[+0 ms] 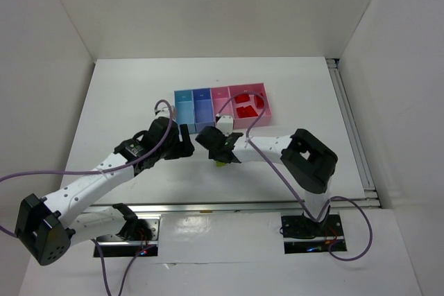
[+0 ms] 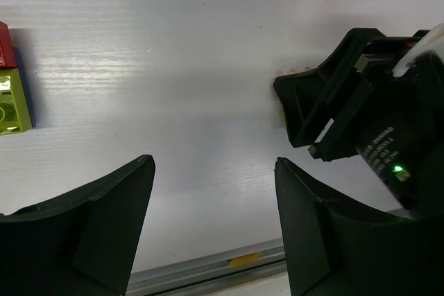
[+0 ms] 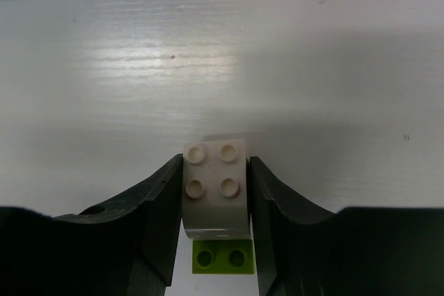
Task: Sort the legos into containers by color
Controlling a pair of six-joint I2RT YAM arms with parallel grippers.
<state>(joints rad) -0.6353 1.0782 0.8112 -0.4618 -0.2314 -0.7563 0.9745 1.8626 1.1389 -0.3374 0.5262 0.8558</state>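
Note:
My right gripper (image 3: pixel 215 161) is shut on a pale peach two-by-two lego (image 3: pixel 215 192), low over the table. A yellow-green lego (image 3: pixel 222 257) sits right at the front of the pale one, under the jaws. From above, the right gripper (image 1: pixel 220 152) sits in front of the containers (image 1: pixel 202 109), a row of light blue, darker blue, pink and wider pink bins. Red legos (image 1: pixel 246 110) lie in the wider pink bin (image 1: pixel 248 86). My left gripper (image 2: pixel 214 163) is open over bare table with nothing between its fingers. A yellow-green lego (image 2: pixel 14 109) and a red lego (image 2: pixel 5 45) lie at its far left.
The right gripper's black body (image 2: pixel 347 116) stands close on the right of the left gripper. The table's near edge rail (image 2: pixel 243 261) runs well in front of the left fingers. White walls enclose the table on three sides.

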